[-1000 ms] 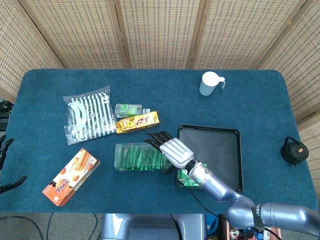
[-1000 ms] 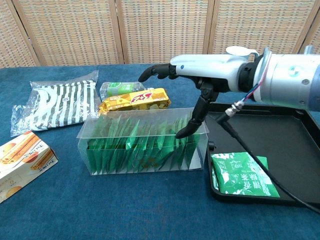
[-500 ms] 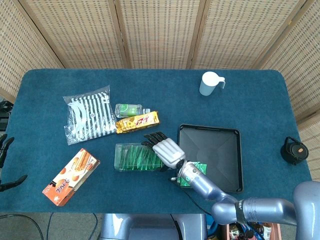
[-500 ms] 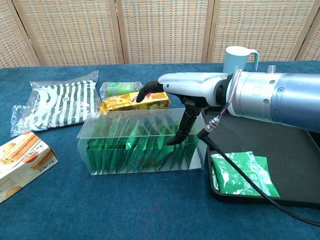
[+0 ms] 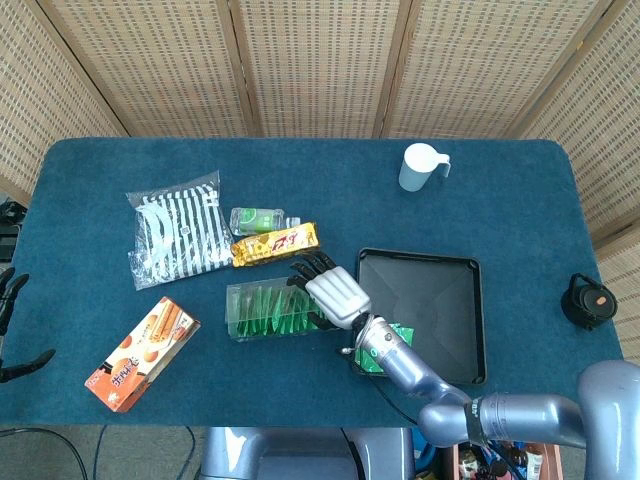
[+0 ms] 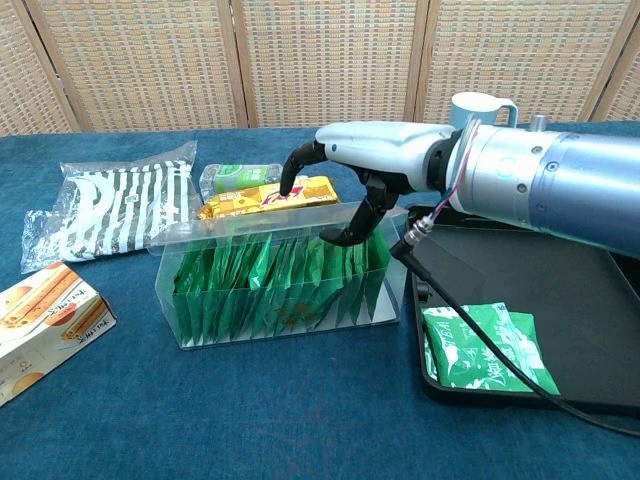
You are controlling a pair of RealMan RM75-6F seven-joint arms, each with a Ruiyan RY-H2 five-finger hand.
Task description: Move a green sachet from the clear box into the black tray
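Note:
The clear box holds a row of upright green sachets and stands left of the black tray. My right hand hangs over the box's right end. Its thumb hooks the clear lid's edge above the sachets and its fingers curl down by the far wall. Whether it pinches the lid is hidden. Two green sachets lie flat in the tray's near left corner. My left hand shows only at the left edge, fingers apart, holding nothing.
Behind the box lie a yellow snack bar, a small green bottle and a striped bag. An orange biscuit box sits at front left. A pale mug stands at the back, a black round object far right.
My right hand moved left and lower, from above the box's right end to lifting its clear lid. The box shifted slightly and now stands tilted. The left hand stayed put.

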